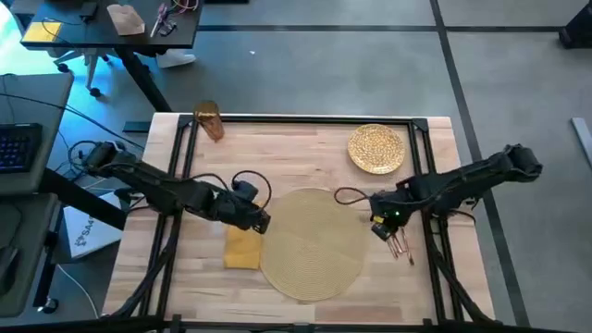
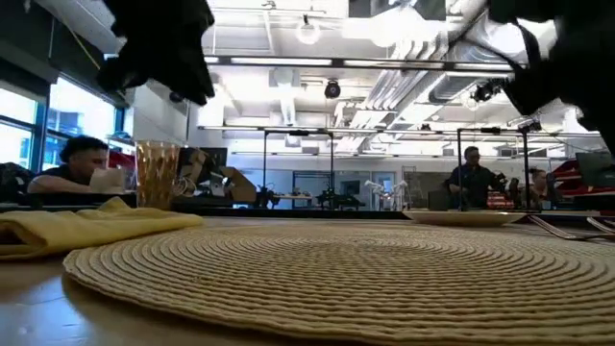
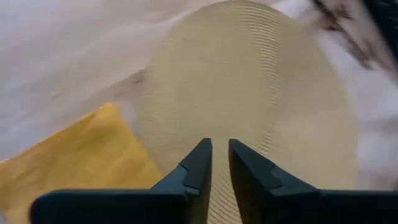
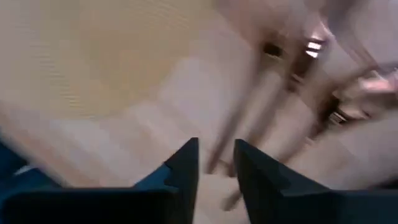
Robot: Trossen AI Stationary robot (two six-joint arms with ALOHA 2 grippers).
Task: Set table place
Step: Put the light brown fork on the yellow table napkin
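Observation:
The round tan woven placemat [image 1: 313, 242] lies flat near the table's front edge. The yellow folded napkin [image 1: 242, 248] lies flat at its left rim. My left gripper [image 1: 262, 222] hovers over the placemat's left edge [image 3: 249, 93], slightly open, with nothing between its fingers. My right gripper [image 1: 379, 229] hangs just right of the placemat, a narrow gap between its fingers. The copper cutlery [image 1: 400, 245] lies on the wood just beyond it, blurred in the right wrist view [image 4: 249, 99]. The gold speckled plate [image 1: 376, 148] rests at the far right. The amber cup [image 2: 157, 173] stands upright at the far left.
A black metal rail frame [image 1: 296, 118] runs around the wooden tabletop [image 1: 296, 157]. Bare wood lies between the cup and the plate. A black cable [image 1: 347, 196] loops by the placemat's far right rim. People sit at desks [image 2: 82, 168] in the room behind.

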